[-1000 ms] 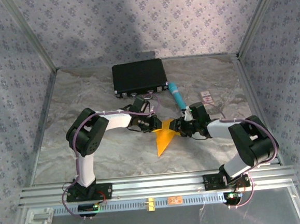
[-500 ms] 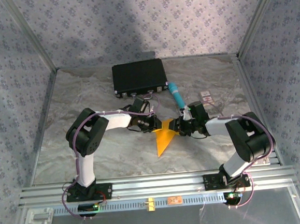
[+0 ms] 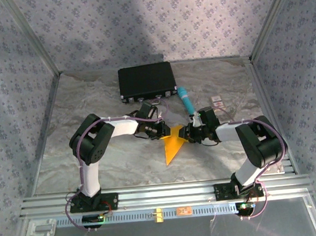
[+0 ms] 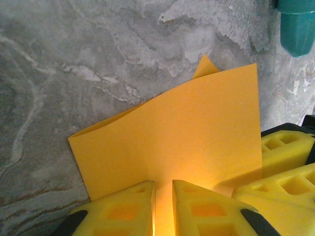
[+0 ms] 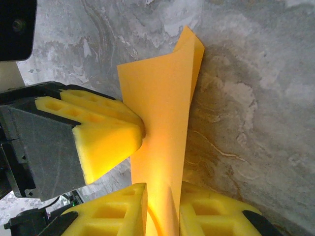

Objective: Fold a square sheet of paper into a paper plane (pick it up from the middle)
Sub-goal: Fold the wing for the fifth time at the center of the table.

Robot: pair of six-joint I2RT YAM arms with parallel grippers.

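**Paper** [image 3: 173, 145]: orange-yellow, folded, showing a triangular outline from above. It is sitting at mid-tabletop between the two claws, its point aiming at the near edge. In the left wrist view the paper [image 4: 187, 132] is standing up off the surface with a soft bend across it. In the right wrist view the paper [image 5: 162, 123] is showing as a narrow upright fold.

**Left claw** [image 3: 163, 129]: reaching in from the left to the far end of the paper. Seen up close, the left claw [image 4: 163, 189] is holding its yellow pads slightly apart in front of the sheet.

**Right claw** [image 3: 187, 133]: reaching in from the right, facing the left one. Seen up close, the right claw [image 5: 162, 196] is closing on the fold, with a yellow pad on either side.

**Tube** [image 3: 187, 100]: teal, lying just beyond the right claw.

**Case** [image 3: 147, 80]: black, resting at the far side, well apart from the paper.

**Tabletop** [image 3: 111, 154]: grey, marbled, carrying everything listed.
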